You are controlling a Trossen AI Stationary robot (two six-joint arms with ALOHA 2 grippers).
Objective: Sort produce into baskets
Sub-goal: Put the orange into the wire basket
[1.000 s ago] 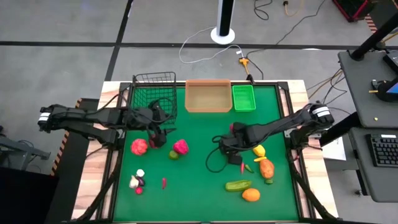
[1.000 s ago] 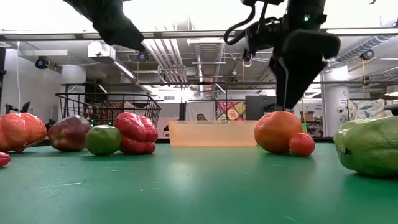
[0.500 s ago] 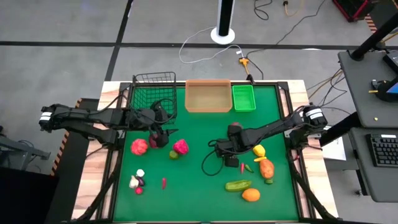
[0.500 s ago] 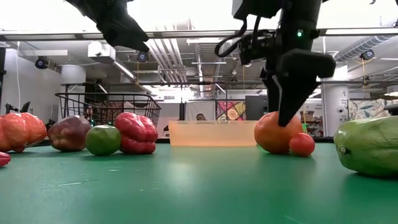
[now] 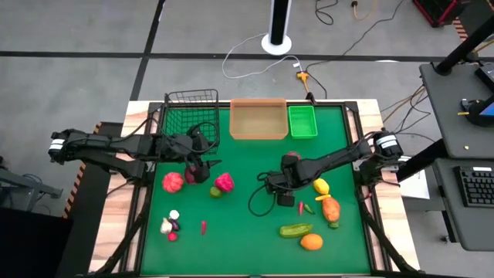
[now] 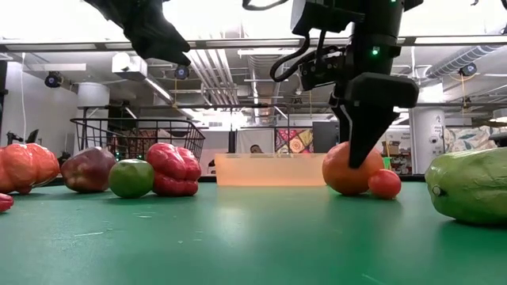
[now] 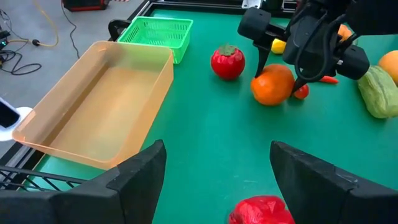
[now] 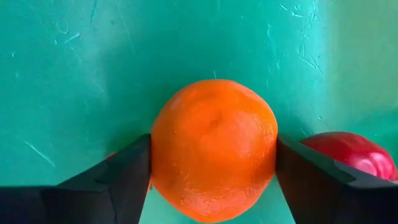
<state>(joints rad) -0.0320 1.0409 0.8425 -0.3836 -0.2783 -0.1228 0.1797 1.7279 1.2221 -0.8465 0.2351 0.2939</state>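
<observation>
My right gripper stands low over the middle of the green table, shut on an orange, which also shows in the low view. A small red tomato lies right beside the orange. My left gripper is open and empty, raised above the table near the black wire basket, over a red pepper. The tan tray and the green bin stand at the far edge. A cucumber and a second orange lie near the front right. My right gripper has the orange between its two fingers, one finger against each of two opposite sides at about its widest part. The fingers come from above, pointing down. The orange rests on the table with its underside.
A lime, a red-orange piece and a dark red piece lie at the left. A red tomato, a yellow piece, a carrot-like piece and small chillies lie around my right gripper. Small pieces lie front left.
My right gripper has gone down and a little toward the table's left edge, until its fingers stand on either side of the orange, which has stayed in place on the table.
</observation>
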